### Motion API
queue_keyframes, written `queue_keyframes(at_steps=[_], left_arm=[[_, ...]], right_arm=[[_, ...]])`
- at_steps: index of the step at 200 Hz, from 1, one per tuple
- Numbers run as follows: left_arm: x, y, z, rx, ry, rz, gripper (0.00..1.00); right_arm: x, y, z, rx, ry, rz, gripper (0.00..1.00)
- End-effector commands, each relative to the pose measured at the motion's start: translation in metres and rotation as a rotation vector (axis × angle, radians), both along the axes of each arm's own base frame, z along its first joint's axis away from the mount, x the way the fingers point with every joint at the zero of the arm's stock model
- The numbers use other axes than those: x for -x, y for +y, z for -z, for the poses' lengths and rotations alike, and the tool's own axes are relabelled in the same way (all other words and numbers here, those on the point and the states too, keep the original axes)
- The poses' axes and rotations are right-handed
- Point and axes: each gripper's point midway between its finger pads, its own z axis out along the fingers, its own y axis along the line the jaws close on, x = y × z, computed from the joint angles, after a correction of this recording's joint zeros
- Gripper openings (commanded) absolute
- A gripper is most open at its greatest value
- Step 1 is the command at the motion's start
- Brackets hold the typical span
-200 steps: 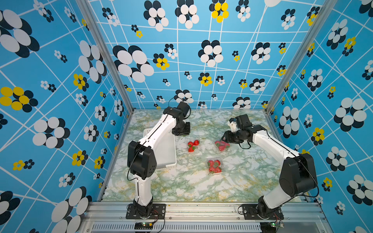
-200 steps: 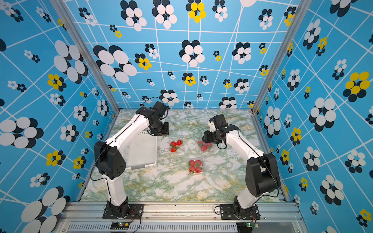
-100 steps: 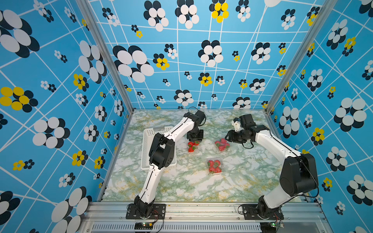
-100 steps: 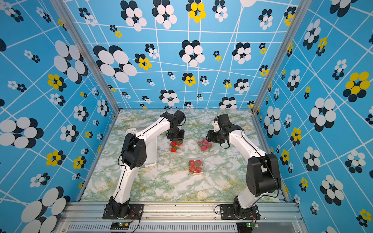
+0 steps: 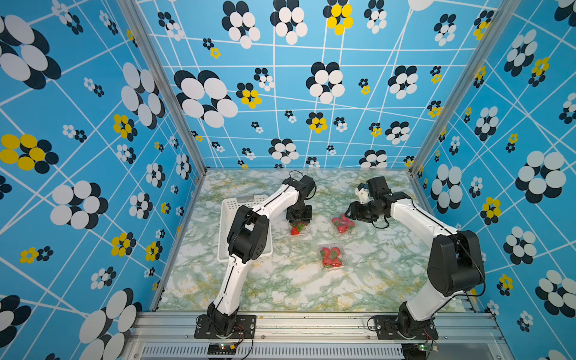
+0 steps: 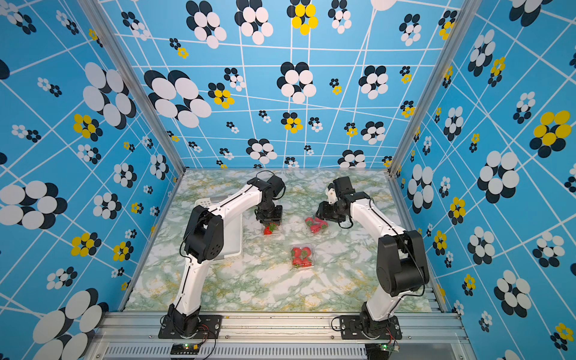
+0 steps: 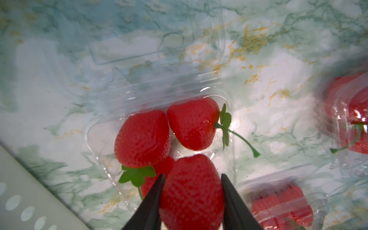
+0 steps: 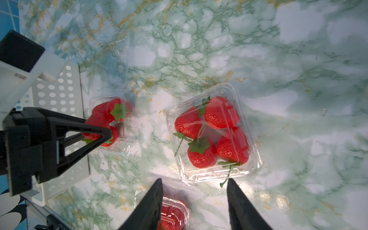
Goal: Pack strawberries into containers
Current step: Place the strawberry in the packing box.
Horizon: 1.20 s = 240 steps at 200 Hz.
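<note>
Red fruit filled the left wrist view, where the left end effector (image 7: 192, 176) was pinched narrowly on one strawberry (image 7: 191, 191). Its cap was hidden and its lower part cut off, just above an open container (image 7: 103, 143) on the marble desk (image 7: 278, 111) holding more strawberries (image 7: 142, 139), one mostly hidden beneath. The right end effector (image 8: 194, 180) stood parted with nothing between its fingers, above a second container (image 8: 175, 209) cut off at the frame edge and near a closed container (image 8: 207, 175) of four berries. In a top view the left arm covered much of the white perforated basket (image 5: 240, 205).
</note>
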Motion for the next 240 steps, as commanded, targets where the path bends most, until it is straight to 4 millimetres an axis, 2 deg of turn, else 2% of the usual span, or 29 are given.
queue_keyframes(at_steps=[1,23,51,121,125,144,160,163,173,204,240], left_arm=[[0.003,-0.002,-0.014,0.018,-0.022,-0.002,0.26],[0.003,-0.003,-0.014,0.018,-0.023,-0.002,0.33],[0.004,-0.002,-0.012,0.013,-0.021,-0.001,0.37],[0.004,-0.003,-0.007,0.019,-0.014,-0.003,0.42],[0.004,-0.004,-0.007,0.021,-0.014,-0.003,0.47],[0.005,-0.005,-0.003,0.019,-0.005,-0.001,0.53],[0.005,-0.005,-0.003,0.021,-0.004,0.000,0.55],[0.004,-0.005,-0.003,0.022,-0.007,-0.001,0.55],[0.003,-0.006,-0.005,0.027,-0.013,-0.002,0.56],[-0.004,0.001,-0.022,0.016,-0.076,-0.025,0.55],[-0.007,0.019,-0.062,0.022,-0.188,-0.073,0.54]], right_arm=[[-0.006,0.008,-0.012,-0.044,0.002,-0.026,0.54],[-0.011,0.017,-0.014,-0.059,0.005,-0.055,0.56],[-0.019,0.028,-0.015,-0.086,0.007,-0.080,0.56],[-0.038,0.056,-0.022,-0.125,-0.004,-0.123,0.57],[-0.039,0.058,-0.022,-0.125,-0.004,-0.126,0.57],[-0.043,0.064,-0.020,-0.134,0.002,-0.138,0.58],[-0.044,0.070,-0.012,-0.143,0.027,-0.146,0.59],[-0.050,0.072,-0.020,-0.150,0.005,-0.149,0.59],[-0.053,0.076,-0.019,-0.156,0.007,-0.151,0.59],[-0.059,0.092,-0.018,-0.191,0.013,-0.170,0.59],[-0.066,0.118,-0.010,-0.260,0.048,-0.217,0.58]])
